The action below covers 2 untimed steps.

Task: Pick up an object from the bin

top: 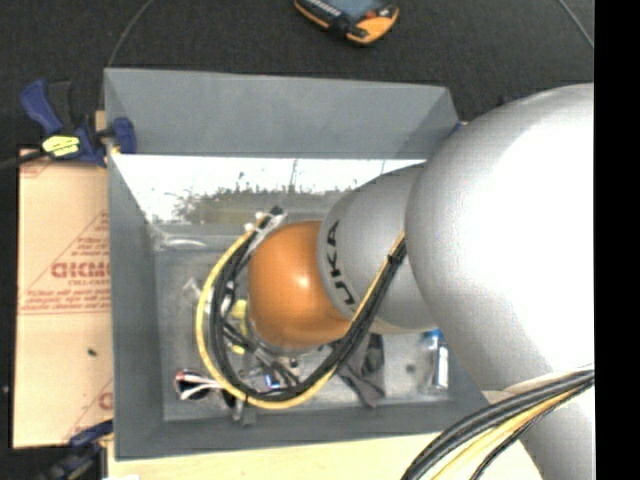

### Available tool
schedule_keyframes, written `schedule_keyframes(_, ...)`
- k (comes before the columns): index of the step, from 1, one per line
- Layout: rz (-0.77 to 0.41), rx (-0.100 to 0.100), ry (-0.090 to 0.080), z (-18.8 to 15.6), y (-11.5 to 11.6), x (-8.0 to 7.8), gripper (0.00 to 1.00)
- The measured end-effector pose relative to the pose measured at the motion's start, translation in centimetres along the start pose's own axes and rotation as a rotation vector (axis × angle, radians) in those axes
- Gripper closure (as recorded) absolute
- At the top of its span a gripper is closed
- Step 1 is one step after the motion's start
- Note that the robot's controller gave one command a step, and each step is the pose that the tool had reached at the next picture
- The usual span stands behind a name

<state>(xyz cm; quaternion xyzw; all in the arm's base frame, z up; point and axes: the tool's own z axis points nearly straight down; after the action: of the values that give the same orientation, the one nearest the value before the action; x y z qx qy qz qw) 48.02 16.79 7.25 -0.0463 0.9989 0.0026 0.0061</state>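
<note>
Deep inside the grey metal bin (135, 298) hangs the arm's glossy orange dome (290, 283); grip indiscernible.

the bin (135, 298) is plain matte grey, its far wall paler and flecked with dark specks. the robot arm (500, 238) is glossy silver-grey with black lettering, its wrist cover (285, 288) a smooth orange, looped by a yellow cable (212, 298) and a black cable (375, 298). on the bin floor are a red-and-white thing (190, 385) at lower left and a blue-and-white thing (437, 360) at right; beyond the bin, an orange-and-black handheld device (347, 8) lies on a black surface (200, 18).
</note>
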Motion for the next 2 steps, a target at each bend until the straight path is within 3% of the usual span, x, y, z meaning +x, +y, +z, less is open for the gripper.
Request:
schedule_keyframes(1, -0.135, 0.003, 0.007, -2.8, -4.1, -9.1, 0.00)
schedule_keyframes(2, -0.005, -0.002, -0.004, -0.1, 0.0, -0.3, 0.00)
